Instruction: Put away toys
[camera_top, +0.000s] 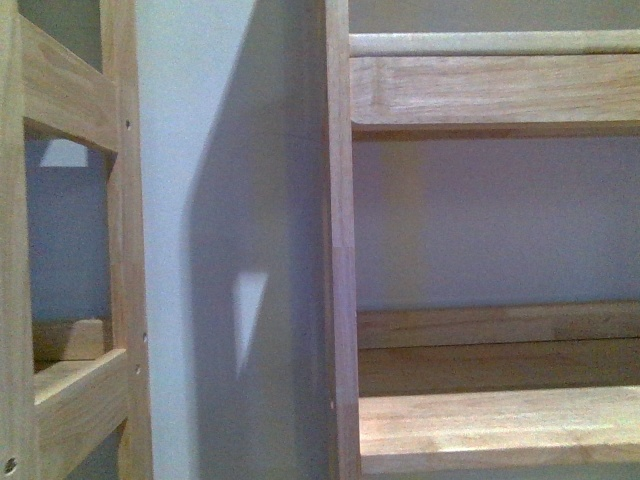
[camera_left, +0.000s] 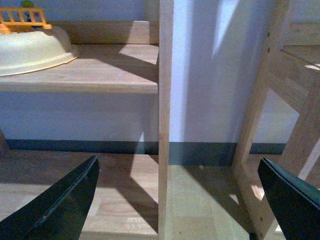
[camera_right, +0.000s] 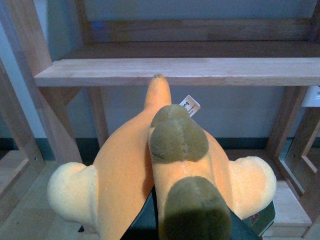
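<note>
plush toy (camera_right: 125, 170) | orange, olive patches, pale limbs, white tag | aloft, facing wooden shelf (camera_right: 225, 71)

The front view is dim, bluish and grainy. A broad shadow darkens the pale wall (camera_top: 170, 150) around one small bright triangle. The left wrist view is brighter: slanting sun patches and shadows cross the light wooden shelf (camera_left: 100, 70), and the left pincer (camera_left: 177, 161) shows as soft black wedges. In the evenly lit right wrist view, the yellow-orange plush toy (camera_right: 170, 150) blurs near the lens.

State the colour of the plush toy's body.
The soft plush animal is yellow-orange; right wrist view shows it best.
</note>
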